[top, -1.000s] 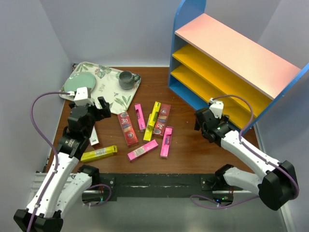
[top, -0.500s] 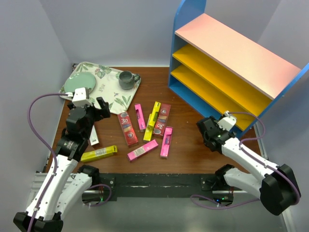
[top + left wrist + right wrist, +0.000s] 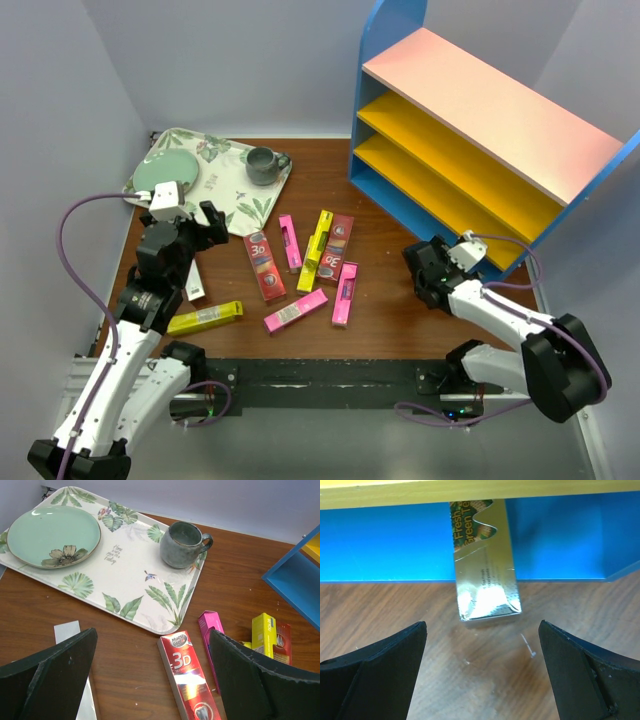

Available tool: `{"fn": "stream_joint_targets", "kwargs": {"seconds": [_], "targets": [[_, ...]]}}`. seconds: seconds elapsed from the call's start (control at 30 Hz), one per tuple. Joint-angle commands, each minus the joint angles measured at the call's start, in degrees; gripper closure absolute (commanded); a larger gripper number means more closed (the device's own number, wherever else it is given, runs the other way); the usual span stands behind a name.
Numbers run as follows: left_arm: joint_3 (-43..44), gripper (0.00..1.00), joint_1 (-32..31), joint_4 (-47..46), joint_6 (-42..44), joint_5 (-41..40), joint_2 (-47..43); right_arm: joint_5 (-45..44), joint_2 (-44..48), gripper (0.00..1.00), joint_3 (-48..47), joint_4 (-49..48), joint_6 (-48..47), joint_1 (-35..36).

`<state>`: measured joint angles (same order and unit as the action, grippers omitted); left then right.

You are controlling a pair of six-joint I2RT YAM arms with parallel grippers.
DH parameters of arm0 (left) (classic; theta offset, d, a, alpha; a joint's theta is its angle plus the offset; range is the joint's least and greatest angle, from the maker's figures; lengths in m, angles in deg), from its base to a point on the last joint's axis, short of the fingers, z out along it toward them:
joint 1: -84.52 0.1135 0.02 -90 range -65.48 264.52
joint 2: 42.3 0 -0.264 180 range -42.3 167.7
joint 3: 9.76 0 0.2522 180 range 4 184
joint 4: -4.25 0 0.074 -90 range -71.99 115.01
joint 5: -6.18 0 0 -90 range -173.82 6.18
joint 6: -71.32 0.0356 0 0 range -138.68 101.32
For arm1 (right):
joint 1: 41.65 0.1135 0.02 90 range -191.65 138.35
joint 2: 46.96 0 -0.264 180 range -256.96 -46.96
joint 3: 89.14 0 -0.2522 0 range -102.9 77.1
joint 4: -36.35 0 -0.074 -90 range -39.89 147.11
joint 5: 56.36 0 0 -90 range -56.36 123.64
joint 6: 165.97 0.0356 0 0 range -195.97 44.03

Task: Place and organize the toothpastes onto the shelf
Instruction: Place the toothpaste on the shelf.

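Observation:
Several toothpastes lie loose mid-table: dark red, pink, yellow, pink, yellow and white. My left gripper is open and empty above the table beside the white carton. Its view shows the dark red carton between the fingers. My right gripper is open and empty before the shelf. Its view shows a silvery green-tea carton lying under the lowest yellow board, its end sticking out.
A floral tray at the back left holds a green plate and a grey mug. Walls close the left, back and right sides. The shelf's blue base stands on the table's right.
My right gripper has come down in front of the shelf, open and empty. The left arm has hardly moved.

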<state>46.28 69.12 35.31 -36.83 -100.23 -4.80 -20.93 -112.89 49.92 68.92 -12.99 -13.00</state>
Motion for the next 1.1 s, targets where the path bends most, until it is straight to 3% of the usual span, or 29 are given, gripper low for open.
{"fn": "stream_joint_targets", "kwargs": {"seconds": [0.0, 0.53, 0.8, 1.07], "targets": [[-0.18, 0.00, 0.19, -2.09, 1.54, 0.58, -0.05, -3.62, -2.79, 0.02, -0.33, -7.20, 1.18, -0.60], [-0.18, 0.00, 0.19, -2.18, 1.63, 0.93, 0.56, -1.86, -6.58, 0.03, -1.74, -15.03, -4.27, -1.66], [-0.27, 0.00, 0.19, -2.27, 1.63, 1.11, 0.91, 0.07, -5.18, 0.02, -4.02, -7.91, -4.35, -1.75], [-0.36, 0.00, 0.19, -2.27, 1.63, 1.29, 1.35, 2.79, 4.22, 0.01, -4.28, 0.69, -8.92, -1.84]]}}
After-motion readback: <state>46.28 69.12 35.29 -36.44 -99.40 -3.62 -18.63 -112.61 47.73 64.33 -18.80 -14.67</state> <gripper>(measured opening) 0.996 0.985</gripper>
